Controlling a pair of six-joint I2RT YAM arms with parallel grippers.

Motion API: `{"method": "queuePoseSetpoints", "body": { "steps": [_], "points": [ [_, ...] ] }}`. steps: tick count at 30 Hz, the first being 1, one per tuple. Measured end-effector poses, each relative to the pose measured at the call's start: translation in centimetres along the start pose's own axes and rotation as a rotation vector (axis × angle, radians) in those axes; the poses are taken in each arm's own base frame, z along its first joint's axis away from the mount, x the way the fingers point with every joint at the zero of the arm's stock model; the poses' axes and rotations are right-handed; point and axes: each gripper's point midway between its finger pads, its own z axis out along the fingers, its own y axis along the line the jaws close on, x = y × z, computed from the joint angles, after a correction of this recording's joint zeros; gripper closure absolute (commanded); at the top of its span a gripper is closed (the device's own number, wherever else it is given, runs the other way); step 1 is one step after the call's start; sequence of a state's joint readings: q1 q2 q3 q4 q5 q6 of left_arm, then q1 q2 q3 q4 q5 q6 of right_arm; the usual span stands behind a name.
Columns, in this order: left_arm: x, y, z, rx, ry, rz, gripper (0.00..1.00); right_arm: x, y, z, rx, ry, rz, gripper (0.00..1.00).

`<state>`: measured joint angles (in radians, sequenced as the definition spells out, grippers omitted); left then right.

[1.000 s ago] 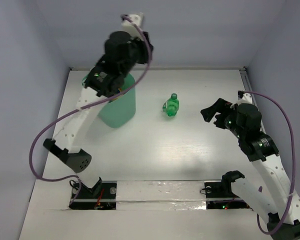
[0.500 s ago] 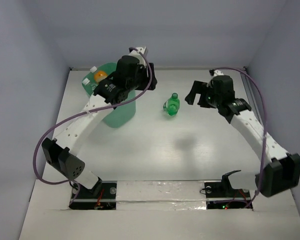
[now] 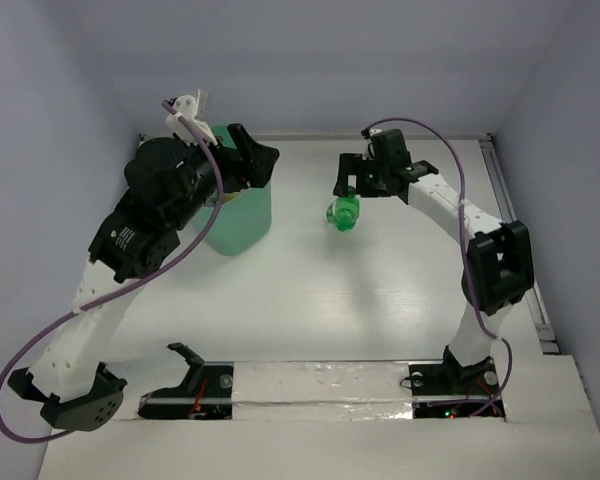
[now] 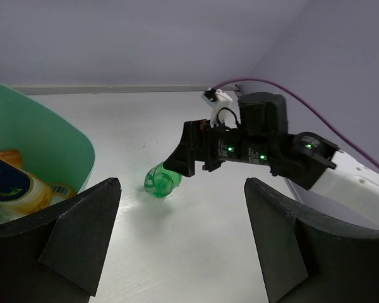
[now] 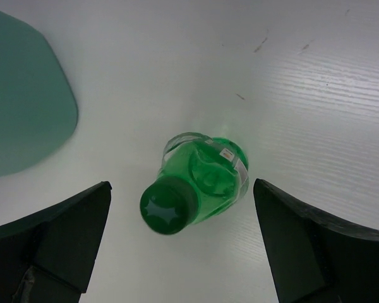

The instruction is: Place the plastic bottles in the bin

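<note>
We found the green bottle (image 5: 199, 183) lying directly under the right gripper (image 3: 353, 186), which stood wide and empty; the left gripper (image 3: 260, 160), likewise wide, was farther off.

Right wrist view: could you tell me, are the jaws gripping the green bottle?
No, the green bottle sits between the wide-open jaws with a clear gap on each side.

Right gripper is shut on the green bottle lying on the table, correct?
No, the right gripper is open, jaws wide on either side of the green bottle lying on the table, as the right wrist view shows.
</note>
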<state>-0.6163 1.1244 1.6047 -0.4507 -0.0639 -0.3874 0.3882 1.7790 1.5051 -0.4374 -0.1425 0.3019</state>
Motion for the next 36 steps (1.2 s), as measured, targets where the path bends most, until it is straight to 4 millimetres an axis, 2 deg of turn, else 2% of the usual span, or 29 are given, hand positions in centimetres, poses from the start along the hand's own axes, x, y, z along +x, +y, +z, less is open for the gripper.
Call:
{"method": "queuePoseSetpoints", "body": {
  "steps": [3, 7, 11, 15, 16, 17, 21, 24, 27, 31, 33, 36],
  "points": [
    [-0.3, 0.0, -0.9, 0.001, -0.016, -0.008, 0.23, 1.4, -0.3, 1.9, 0.012, 0.050, -0.001, 0.05],
    [1.0, 0.8, -0.5, -0.024, 0.020, -0.005, 0.23, 3.2, -0.4, 4.0, 0.032, 0.115, -0.009, 0.08],
    [1.9, 1.2, -0.1, -0.040, 0.050, 0.000, 0.23, 4.5, -0.3, 4.9, 0.059, 0.155, -0.021, 0.12],
    [1.8, 1.2, -0.2, -0.040, 0.047, 0.003, 0.23, 4.8, -0.6, 4.7, 0.091, 0.167, -0.022, 0.31],
    [1.8, 1.2, -0.2, -0.039, 0.046, 0.004, 0.23, 4.8, -0.7, 4.7, 0.098, 0.165, -0.020, 0.44],
    [1.8, 1.2, -0.3, -0.039, 0.045, 0.005, 0.23, 4.7, -0.8, 4.7, 0.103, 0.162, -0.017, 0.48],
    [1.5, 1.1, -0.6, -0.035, 0.038, 0.011, 0.23, 4.7, -0.9, 4.0, 0.124, 0.166, 0.005, 0.52],
    [1.3, 1.1, -0.9, -0.030, 0.028, 0.014, 0.23, 3.9, -0.4, 2.5, 0.122, 0.158, 0.022, 0.53],
    [0.9, 1.0, -1.3, -0.027, 0.016, 0.015, 0.23, 1.0, 1.7, -0.5, 0.068, 0.092, 0.050, 0.53],
    [0.1, 1.1, -2.1, -0.039, -0.010, 0.014, 0.23, -5.5, 6.6, -6.5, -0.087, -0.084, 0.095, 0.53],
    [-0.8, 1.2, -2.5, -0.053, -0.035, 0.012, 0.22, -8.9, 9.7, -10.5, -0.184, -0.193, 0.110, 0.53],
    [-2.5, 1.3, -3.7, -0.070, -0.089, 0.007, 0.22, -12.8, 14.6, -15.4, -0.331, -0.320, 0.115, 0.53]
  ]
}}
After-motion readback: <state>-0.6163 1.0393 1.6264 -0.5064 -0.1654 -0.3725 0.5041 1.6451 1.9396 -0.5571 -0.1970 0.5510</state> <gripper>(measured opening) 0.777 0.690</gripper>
